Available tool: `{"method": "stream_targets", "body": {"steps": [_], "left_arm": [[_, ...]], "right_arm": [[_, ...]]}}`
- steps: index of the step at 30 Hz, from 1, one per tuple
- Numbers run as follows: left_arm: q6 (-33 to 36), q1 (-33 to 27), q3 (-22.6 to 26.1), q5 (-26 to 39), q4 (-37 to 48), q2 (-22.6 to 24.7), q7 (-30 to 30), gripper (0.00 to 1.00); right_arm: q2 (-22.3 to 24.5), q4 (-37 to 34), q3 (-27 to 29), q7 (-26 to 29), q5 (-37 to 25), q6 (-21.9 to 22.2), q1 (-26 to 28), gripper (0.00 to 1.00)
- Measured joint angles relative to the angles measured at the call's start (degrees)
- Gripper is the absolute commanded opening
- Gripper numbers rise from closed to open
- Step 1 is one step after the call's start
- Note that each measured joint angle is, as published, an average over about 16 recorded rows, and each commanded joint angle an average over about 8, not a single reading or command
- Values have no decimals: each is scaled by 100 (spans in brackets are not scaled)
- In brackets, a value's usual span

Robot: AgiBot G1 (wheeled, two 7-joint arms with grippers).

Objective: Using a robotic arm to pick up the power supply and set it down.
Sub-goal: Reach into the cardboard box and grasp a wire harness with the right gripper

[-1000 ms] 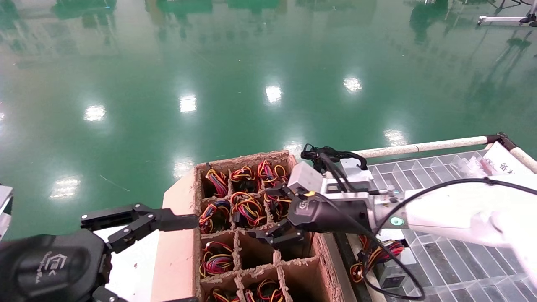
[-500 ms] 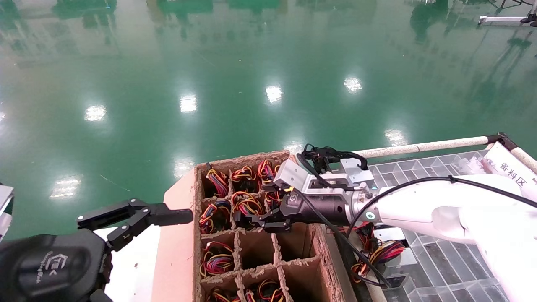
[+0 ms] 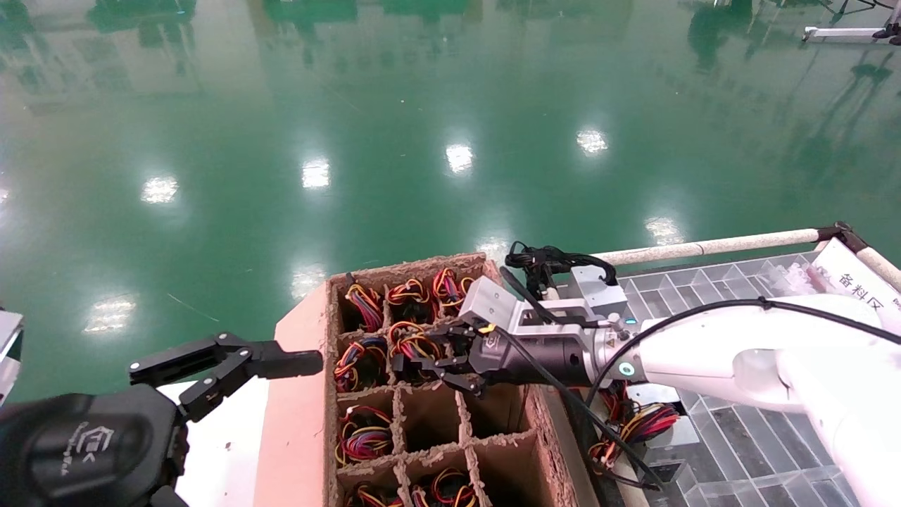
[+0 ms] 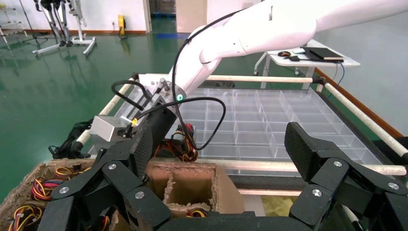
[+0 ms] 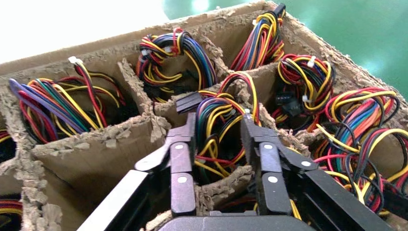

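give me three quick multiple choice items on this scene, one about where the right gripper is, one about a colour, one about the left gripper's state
1. Where is the right gripper?
A. over the clear tray
B. at a middle cell of the cardboard box
C. above the floor

2. What colour is the floor?
A. grey
B. blue
C. green

3. What state is the left gripper in?
A. open and holding nothing
B. shut on wires
C. shut on the box flap

Answers:
1. B: in the right wrist view its fingers straddle a wire bundle in a cell of the cardboard box, not the clear tray.
2. C: the glossy floor shows green in the head view.
3. A: its fingers stand wide apart in the left wrist view with nothing between them.
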Motion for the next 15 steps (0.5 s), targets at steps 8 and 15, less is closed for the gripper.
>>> {"method": "stream_targets", "body": {"steps": [8, 15], "left_arm": [[0, 0, 0, 0, 0, 0, 0, 100], [0, 0, 1, -1, 0, 0, 0, 100]], "right_arm": [[-39, -63, -13, -4, -11, 77, -43, 0], [-27, -71, 15, 33, 40, 13, -51, 0]]}}
